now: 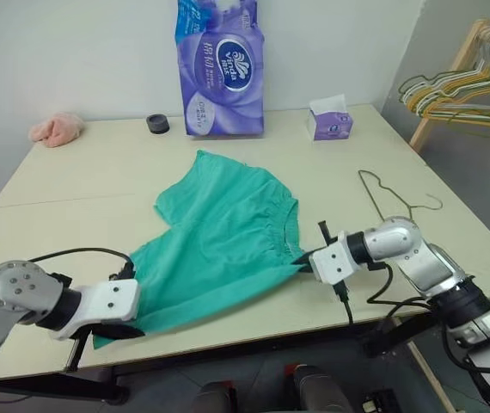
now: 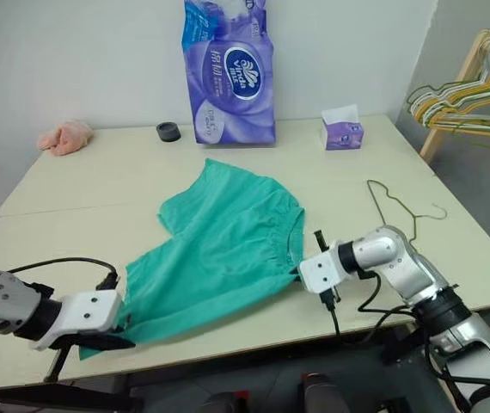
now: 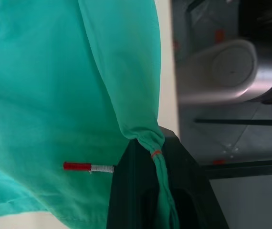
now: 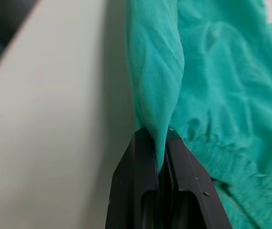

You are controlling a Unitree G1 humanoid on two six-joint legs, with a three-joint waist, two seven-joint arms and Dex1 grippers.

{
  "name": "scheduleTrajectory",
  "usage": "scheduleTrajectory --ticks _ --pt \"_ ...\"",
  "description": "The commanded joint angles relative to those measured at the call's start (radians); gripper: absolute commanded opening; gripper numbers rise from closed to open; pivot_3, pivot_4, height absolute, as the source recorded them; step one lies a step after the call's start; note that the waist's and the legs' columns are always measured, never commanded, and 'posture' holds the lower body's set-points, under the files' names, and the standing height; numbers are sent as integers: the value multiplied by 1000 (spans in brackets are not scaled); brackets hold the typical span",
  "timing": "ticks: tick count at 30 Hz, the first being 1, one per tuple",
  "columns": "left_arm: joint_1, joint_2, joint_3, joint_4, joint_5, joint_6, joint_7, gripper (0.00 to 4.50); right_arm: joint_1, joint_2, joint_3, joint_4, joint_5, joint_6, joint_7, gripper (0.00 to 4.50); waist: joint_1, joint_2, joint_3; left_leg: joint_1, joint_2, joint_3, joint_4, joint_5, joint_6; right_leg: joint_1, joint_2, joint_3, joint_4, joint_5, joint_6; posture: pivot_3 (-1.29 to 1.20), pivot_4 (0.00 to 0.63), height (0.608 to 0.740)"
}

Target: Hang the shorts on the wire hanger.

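Left eye view — beige table (image 1: 73, 181), shorts (image 1: 219, 241) spread, white wall (image 1: 82, 52)

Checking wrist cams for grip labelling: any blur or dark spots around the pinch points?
Left wrist view: fingers dark, detail lost; shorts evenly lit, tag crisp, background soft. Right wrist view: cloth folds sharp, shadow between the fingers, table evenly lit.
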Motion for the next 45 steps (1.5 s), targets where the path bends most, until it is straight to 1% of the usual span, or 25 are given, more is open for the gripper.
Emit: scheduleTrajectory --ticks 1,8,13,15,16,19,22,25,27,29,31,32,35,36,39,41,43,45 --pt "21 -2 59 -37 -15 22 -31 0 20 -31 -19 -83 40 37 46 28 -1 0 0 0 0 0 0 0 0 0 0 0 0 0 0 -68 61 740" --pt "75 -22 81 -79 -21 30 -71 0 46 -57 -7 -148 56 109 105 28 -2 0 0 0 0 0 0 0 0 0 1 -1 0 -1 -1 -70 64 740" --pt "131 -40 91 -125 -17 37 -90 0 63 -82 -6 -170 42 109 138 28 0 0 0 0 0 0 0 0 0 0 1 -1 0 -1 -1 -73 65 740" --pt "138 -44 84 -129 -7 44 -86 0 74 -98 -1 -195 58 137 169 28 0 0 0 0 0 0 0 0 0 0 1 -1 0 -1 0 -74 66 740" --pt "138 -45 82 -129 -5 49 -84 0 79 -102 -2 -211 67 160 179 275 0 0 0 0 0 0 0 0 0 0 1 -1 0 -2 0 -75 66 740" --pt "135 -38 72 -115 7 58 -87 649 84 -105 -12 -255 95 219 195 1073 -1 0 0 0 0 0 0 0 0 0 1 -1 0 -4 3 -78 66 740" --pt "136 -42 74 -107 8 56 -92 1511 80 -115 -24 -288 116 264 209 2067 -1 0 0 1 1 0 0 0 0 0 1 -1 0 -4 3 -79 67 740" --pt "124 -55 80 -103 -5 62 -90 2417 69 -126 -53 -326 169 331 221 3129 -1 0 0 1 1 0 0 0 0 0 1 -1 0 -4 3 -77 67 740" --pt "94 -75 91 -109 -48 91 -86 3080 49 -119 -91 -331 218 363 207 3862 -1 0 0 1 1 0 0 0 0 0 1 -1 0 -4 3 -76 67 740" --pt "46 -103 118 -125 -129 132 -90 3673 30 -109 -152 -334 285 413 181 4500 0 0 0 0 1 0 0 0 0 0 1 -1 0 -4 3 -73 66 740" --pt "-20 -130 142 -131 -215 183 -85 4281 16 -111 -225 -339 351 477 150 4500 3 0 0 0 1 0 0 0 0 0 1 -1 0 -4 3 -74 66 740" --pt "-56 -144 149 -132 -252 205 -79 4487 18 -118 -276 -345 396 530 128 4500 7 0 0 0 1 -1 0 0 0 0 0 -1 0 -4 3 -82 66 740" --pt "-140 -173 150 -118 -304 238 -67 4487 42 -130 -400 -340 473 650 46 4500 10 0 0 0 1 -1 0 0 0 0 0 -1 0 -4 2 -86 65 740" --pt "-184 -195 137 -100 -291 228 -42 4487 45 -111 -450 -319 492 711 -25 4500 11 0 0 0 0 -1 0 0 0 0 0 -1 0 -4 2 -93 64 740" --pt "-316 -279 90 -57 -251 212 56 4487 79 -57 -558 -233 456 758 -221 4500 15 -1 -1 1 0 0 0 0 0 1 0 0 0 -1 -2 -101 62 740" --pt "-389 -342 59 -30 -215 193 120 4487 134 -40 -590 -209 407 738 -312 4500 20 -1 -1 1 0 0 0 0 0 1 0 0 0 -1 -2 -112 64 740" --pt "-439 -392 39 -24 -231 205 142 4487 188 -15 -619 -206 398 763 -390 4500 24 -1 -1 0 0 0 0 0 0 1 0 1 0 -1 -2 -117 64 740" --pt "-484 -440 14 -15 -214 192 170 4487 217 22 -656 -168 379 811 -504 4500 20 -1 -1 -1 0 0 0 0 0 0 0 3 0 -1 -2 -123 65 740"
